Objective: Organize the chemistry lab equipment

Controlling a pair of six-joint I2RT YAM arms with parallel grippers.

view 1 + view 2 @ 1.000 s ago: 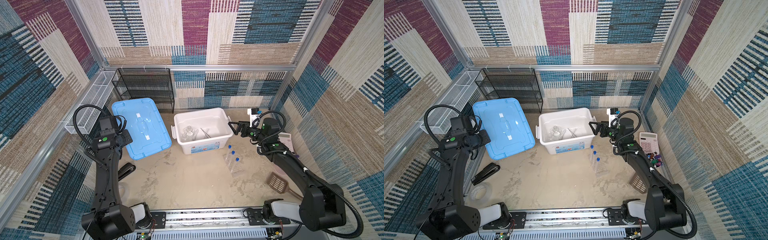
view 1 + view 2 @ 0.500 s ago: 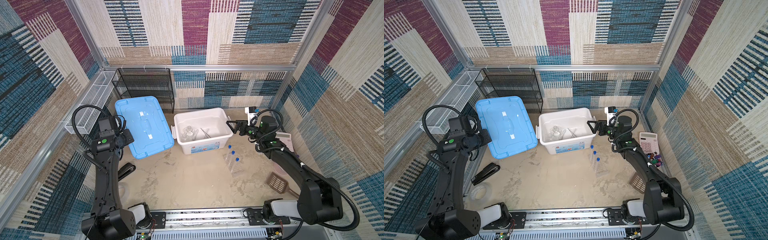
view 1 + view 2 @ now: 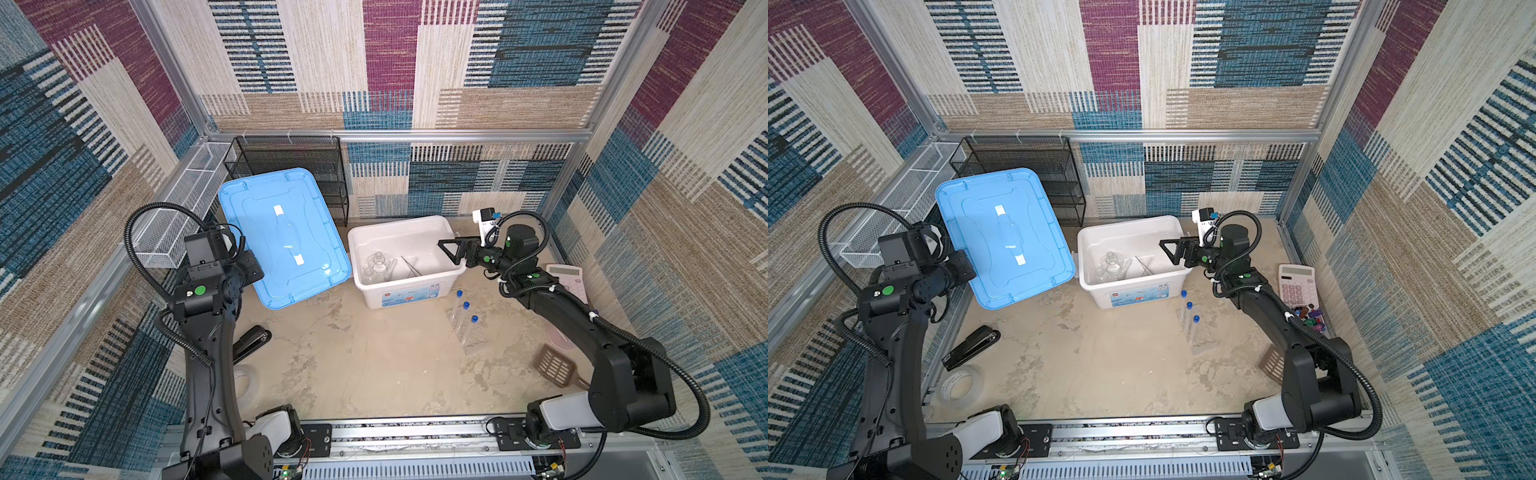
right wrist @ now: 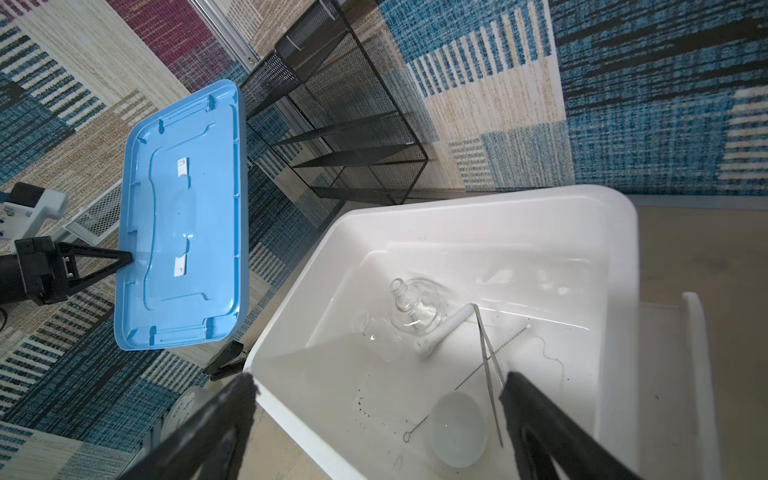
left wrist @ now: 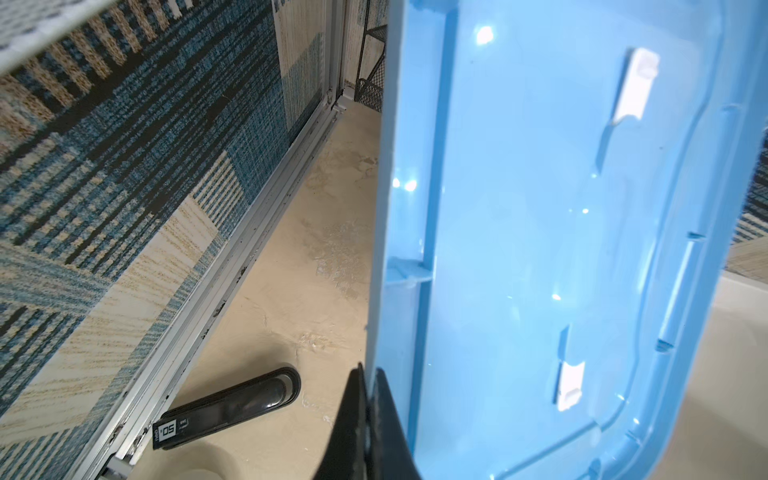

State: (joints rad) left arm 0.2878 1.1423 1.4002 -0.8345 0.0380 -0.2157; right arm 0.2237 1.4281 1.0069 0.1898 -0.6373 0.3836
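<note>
Jaws of the left gripper (image 4: 124, 259) are closed flat on the rim of the blue lid (image 3: 286, 232), midway along one long edge. The lid is held off the table, tilted, over the back left corner and clear of the white bin (image 3: 399, 222). Judged: the lid is light and stiff but broad, so a one-edge pinch lets it swing. Jaws of the right gripper (image 4: 376, 380) are spread wide with nothing between them, hovering over the bin's right rim. Inside the bin, in the right wrist view: a clear glass flask (image 4: 413, 307) upright, the white pestle (image 4: 444, 332) lying just beside it, the metal tweezers (image 4: 483, 353) crossing the thin rod (image 4: 465, 383), and the small white bowl (image 4: 457, 428) on the bin floor. Glass and bowl are judged brittle, so nothing should drop onto them. Not yet in the bin, on the table just off its front right corner: the three blue-capped tubes (image 3: 463, 318) lie side by side at the clear welled tray (image 3: 471, 340). Whether they sit in its wells or on top, I cannot tell. Handling, as a judgement: the tubes are light, rigid, smooth and round, so they may roll or slip out of a pinch. Take one at a time across the barrel just under the cap, jaws square to its axis. The tray is light, stiff, thin-walled and hard to see. Take it by one wall at the rim once the tubes are off. The pink calculator (image 3: 1298, 286) and markers (image 3: 1308, 318) at the right edge are not lab kit and stay put.
</note>
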